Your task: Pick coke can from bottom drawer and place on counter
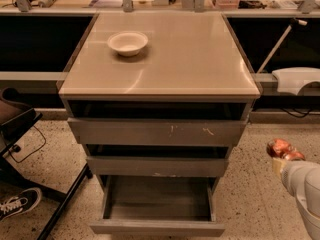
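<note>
Three drawers (157,166), one bowl (127,42), one coke can (281,147), one counter (190,59), one tool (281,158) at lower right.

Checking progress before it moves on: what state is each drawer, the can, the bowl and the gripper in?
Small red coke can: held in the gripper, right of the cabinet.
Two-finger gripper: shut on the can, low at right.
Deep grey bottom drawer: pulled open, no can inside.
Two upper grey drawers: slightly open.
Round white bowl: upright on the glossy beige counter.
</note>
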Robot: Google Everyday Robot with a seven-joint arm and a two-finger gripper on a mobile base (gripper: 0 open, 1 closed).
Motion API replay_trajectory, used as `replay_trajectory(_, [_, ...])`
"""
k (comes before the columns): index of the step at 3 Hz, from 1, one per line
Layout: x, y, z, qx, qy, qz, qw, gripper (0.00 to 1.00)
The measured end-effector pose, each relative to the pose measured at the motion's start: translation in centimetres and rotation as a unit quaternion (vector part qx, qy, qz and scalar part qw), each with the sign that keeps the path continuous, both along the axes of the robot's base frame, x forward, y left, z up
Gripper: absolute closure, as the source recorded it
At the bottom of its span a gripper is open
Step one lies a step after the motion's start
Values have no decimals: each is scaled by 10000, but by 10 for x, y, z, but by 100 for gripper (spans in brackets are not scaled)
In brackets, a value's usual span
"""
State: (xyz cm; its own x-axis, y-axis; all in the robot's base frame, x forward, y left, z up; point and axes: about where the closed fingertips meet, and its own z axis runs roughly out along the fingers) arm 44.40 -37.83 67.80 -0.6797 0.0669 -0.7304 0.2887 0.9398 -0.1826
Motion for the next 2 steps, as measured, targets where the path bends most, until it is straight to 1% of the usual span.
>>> replay_trajectory(1, [6,39,87,-356,-590,156,9975,100])
replay_trajectory(2, [-16,77,183,-428,-1282,171,9907,100])
